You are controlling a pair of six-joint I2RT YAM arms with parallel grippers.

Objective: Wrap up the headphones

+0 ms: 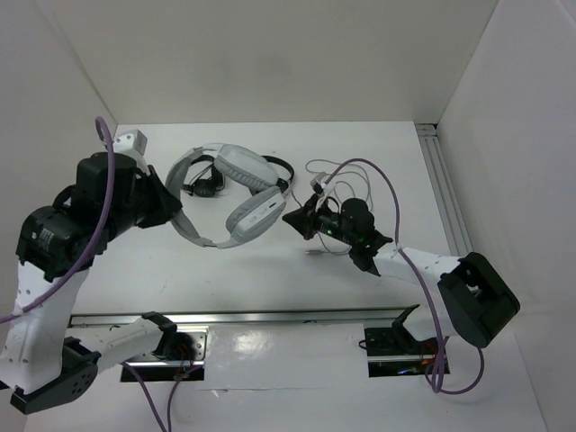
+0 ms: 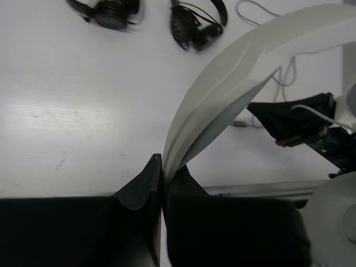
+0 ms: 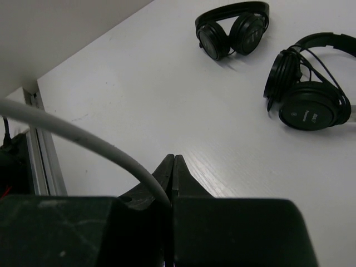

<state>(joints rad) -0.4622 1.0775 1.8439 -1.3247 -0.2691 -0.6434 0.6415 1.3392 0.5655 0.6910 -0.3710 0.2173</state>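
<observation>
The light grey-white headphones [image 1: 245, 196] are held off the table at mid-table, cups towards the right. My left gripper [image 1: 176, 212] is shut on their wide band; the left wrist view shows the band [image 2: 233, 72] rising from between my closed jaws [image 2: 163, 169]. My right gripper [image 1: 292, 219] is just right of the cups and shut on the thin grey cable [image 3: 83, 139], which runs into its closed jaws [image 3: 174, 162]. More cable [image 1: 340, 171] loops on the table behind the right gripper.
Two smaller black headphones [image 1: 205, 183] [image 1: 284, 169] lie behind the grey pair; they also show in the right wrist view [image 3: 233, 28] [image 3: 308, 83]. A metal rail [image 1: 270, 317] runs along the near edge and another [image 1: 445, 189] along the right wall.
</observation>
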